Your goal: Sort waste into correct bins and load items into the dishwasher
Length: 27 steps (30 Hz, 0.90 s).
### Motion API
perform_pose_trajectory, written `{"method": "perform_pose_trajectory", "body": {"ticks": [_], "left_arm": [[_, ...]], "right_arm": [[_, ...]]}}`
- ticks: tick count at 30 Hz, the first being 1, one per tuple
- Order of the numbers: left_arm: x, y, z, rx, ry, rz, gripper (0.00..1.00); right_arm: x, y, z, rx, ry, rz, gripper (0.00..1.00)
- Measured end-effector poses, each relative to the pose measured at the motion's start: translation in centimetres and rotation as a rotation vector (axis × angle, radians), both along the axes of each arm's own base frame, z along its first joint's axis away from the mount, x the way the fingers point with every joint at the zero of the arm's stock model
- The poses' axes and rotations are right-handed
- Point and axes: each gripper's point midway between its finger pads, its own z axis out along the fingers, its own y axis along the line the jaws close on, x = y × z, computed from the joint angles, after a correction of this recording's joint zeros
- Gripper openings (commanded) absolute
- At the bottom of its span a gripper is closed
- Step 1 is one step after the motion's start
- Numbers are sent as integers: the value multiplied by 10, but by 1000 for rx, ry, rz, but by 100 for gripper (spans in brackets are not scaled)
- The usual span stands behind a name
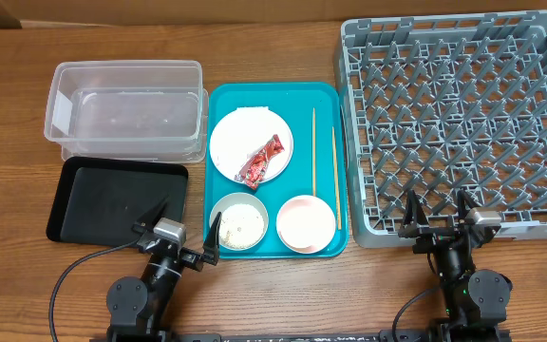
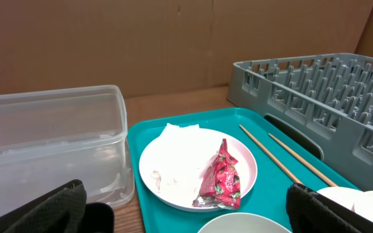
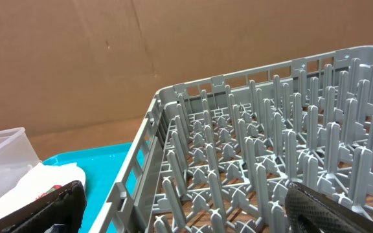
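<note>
A white plate (image 1: 226, 142) on the teal tray carries a crumpled white napkin (image 1: 250, 116) and a red foil wrapper (image 1: 260, 160); the wrapper also shows in the left wrist view (image 2: 220, 178). A grey bowl (image 1: 238, 221) holds rice grains. A pale pink bowl (image 1: 305, 222) sits beside it. Two chopsticks (image 1: 324, 166) lie at the tray's right. The clear tub (image 1: 126, 109) and black tray (image 1: 117, 199) are at left. The grey rack (image 1: 459, 119) is at right. My left gripper (image 1: 185, 231) is open and empty at the tray's near left corner. My right gripper (image 1: 438, 217) is open and empty at the rack's near edge.
The teal tray (image 1: 330, 104) lies between the tub and the rack on the wooden table. A brown cardboard wall (image 2: 173, 39) stands behind everything. The small white cup is not in view.
</note>
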Motion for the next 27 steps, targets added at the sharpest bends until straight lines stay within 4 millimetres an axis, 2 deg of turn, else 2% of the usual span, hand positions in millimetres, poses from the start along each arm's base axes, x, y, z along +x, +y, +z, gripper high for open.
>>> {"method": "perform_pose_trajectory", "body": {"ticks": [27], "left_arm": [[0,0,0,0,0,0,100]], "right_arm": [[0,3,2,0,-10,19,100]]}}
